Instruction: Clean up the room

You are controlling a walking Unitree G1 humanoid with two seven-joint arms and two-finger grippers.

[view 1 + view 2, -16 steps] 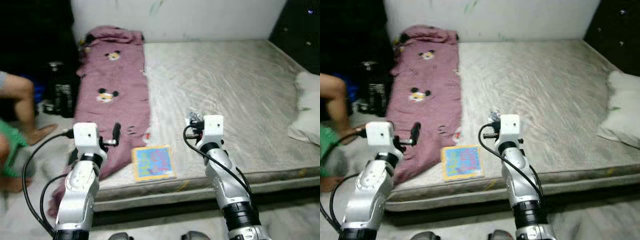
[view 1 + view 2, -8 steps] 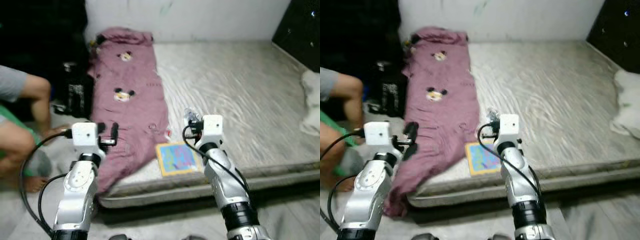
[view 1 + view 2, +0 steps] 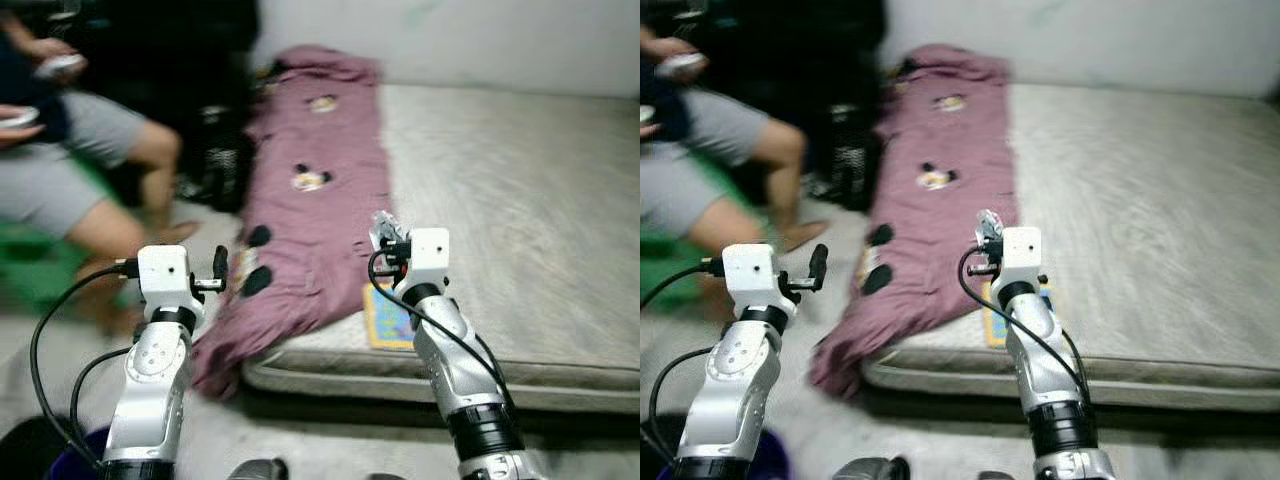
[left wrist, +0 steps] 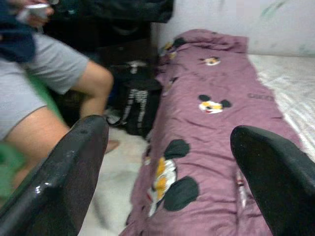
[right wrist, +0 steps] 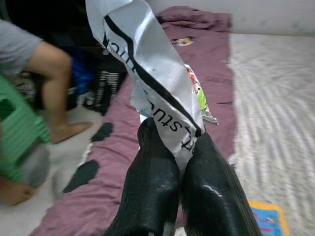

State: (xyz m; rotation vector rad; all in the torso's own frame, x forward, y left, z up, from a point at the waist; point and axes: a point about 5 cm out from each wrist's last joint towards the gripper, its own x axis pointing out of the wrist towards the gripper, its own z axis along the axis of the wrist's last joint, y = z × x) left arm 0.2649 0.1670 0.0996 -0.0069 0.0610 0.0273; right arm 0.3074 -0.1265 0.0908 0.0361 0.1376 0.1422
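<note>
My right gripper [image 5: 174, 142] is shut on a crumpled silver wrapper [image 5: 147, 73] with black lettering, which sticks up from its fingers. In the left eye view that wrapper [image 3: 383, 228] is held above the mattress's near edge, over a colourful flat book [image 3: 385, 318]. A purple blanket [image 3: 320, 190] with cartoon mouse prints runs along the mattress's left side and hangs to the floor. My left gripper [image 4: 170, 135] is open and holds nothing; it is raised over the floor left of the blanket [image 4: 216, 147].
The grey mattress [image 3: 520, 220] lies low on the floor and fills the right. A person [image 3: 90, 180] in grey shorts sits at the left on something green. A black bag [image 3: 220, 160] stands by the blanket. A dark blue container [image 3: 60, 468] is at the bottom left.
The whole picture has shifted right, so the camera has turned left; the seated person is now in fuller view. Both arms have moved along with the view, with the wrapper still held.
</note>
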